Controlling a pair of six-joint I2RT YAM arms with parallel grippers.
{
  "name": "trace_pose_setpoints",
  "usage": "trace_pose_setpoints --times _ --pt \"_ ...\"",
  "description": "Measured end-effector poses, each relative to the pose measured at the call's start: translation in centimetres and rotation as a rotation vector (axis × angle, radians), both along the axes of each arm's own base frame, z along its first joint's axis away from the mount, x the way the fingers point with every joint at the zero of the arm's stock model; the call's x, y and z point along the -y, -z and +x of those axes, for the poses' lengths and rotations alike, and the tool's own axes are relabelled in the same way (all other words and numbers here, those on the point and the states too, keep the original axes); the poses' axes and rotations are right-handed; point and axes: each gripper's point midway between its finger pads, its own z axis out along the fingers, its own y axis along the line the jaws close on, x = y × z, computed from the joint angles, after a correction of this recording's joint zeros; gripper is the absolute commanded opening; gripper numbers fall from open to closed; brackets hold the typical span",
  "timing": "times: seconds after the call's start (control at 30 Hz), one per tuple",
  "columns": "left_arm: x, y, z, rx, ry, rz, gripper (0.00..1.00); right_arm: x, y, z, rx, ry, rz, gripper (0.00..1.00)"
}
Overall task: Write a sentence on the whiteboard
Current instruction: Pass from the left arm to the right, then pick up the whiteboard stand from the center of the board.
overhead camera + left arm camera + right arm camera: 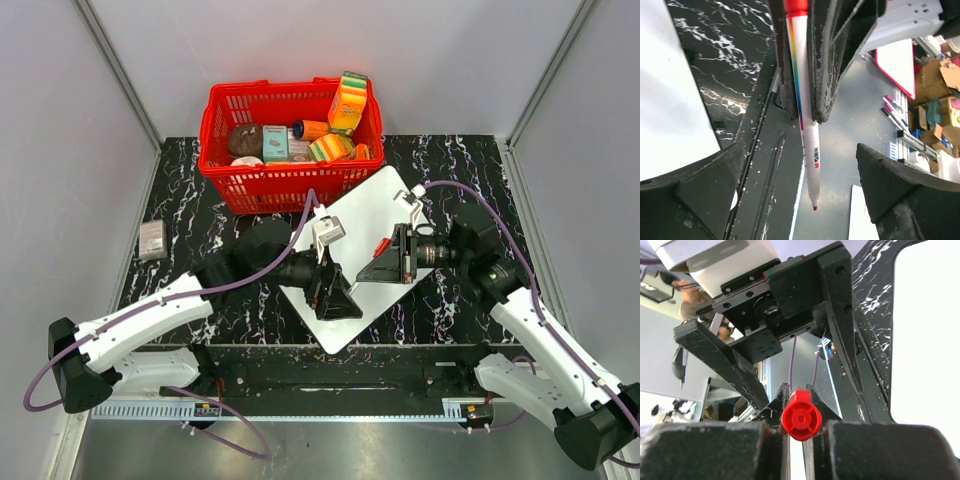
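Observation:
The whiteboard [370,205] lies tilted on the black table, and no writing shows on it. It also shows in the left wrist view [675,100] and in the right wrist view [927,340]. My right gripper [378,266] is shut on a white marker [807,135] with a bare red tip [814,207]. The marker's red rear end [801,421] sticks out past my right gripper's [801,445] jaws, and it shows in the top view [381,246]. My left gripper [338,298] faces it. It is open [800,155], with one jaw on each side of the marker's tip end, not touching it.
A red basket [225,110] of boxes and packets stands behind the board at the back of the table. A small grey box [152,240] lies at the left edge. Both arms cross over the board's near half.

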Motion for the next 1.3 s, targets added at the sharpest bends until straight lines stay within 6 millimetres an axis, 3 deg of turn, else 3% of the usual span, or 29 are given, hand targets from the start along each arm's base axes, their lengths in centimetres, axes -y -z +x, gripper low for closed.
trace_pose_setpoints --times 0.27,0.5,0.63,0.73,1.0,1.17,1.3 --pt "-1.8 1.8 3.1 -0.006 -0.252 0.112 0.99 1.2 2.6 1.8 -0.042 0.201 -0.126 0.00" --pt "-7.4 0.9 3.7 -0.045 -0.544 0.042 0.99 4.9 2.2 2.2 0.029 0.472 -0.172 0.00" --pt "-11.5 1.4 3.1 -0.090 -0.688 -0.019 0.99 6.3 1.4 1.8 0.055 0.556 -0.149 0.00" --pt "-13.2 2.7 3.1 -0.127 -0.765 0.007 0.99 6.7 1.8 2.2 0.038 0.592 -0.162 0.00" --pt "-13.9 8.6 3.2 -0.192 -0.817 0.226 0.99 6.4 5.2 5.3 -0.049 0.660 -0.279 0.00" --pt "-12.9 9.6 2.6 -0.167 -0.735 0.286 0.99 5.3 6.9 8.9 -0.105 0.697 -0.369 0.00" --pt "-11.8 9.4 2.0 -0.144 -0.661 0.277 0.99 4.6 5.5 11.7 -0.075 0.705 -0.401 0.00"
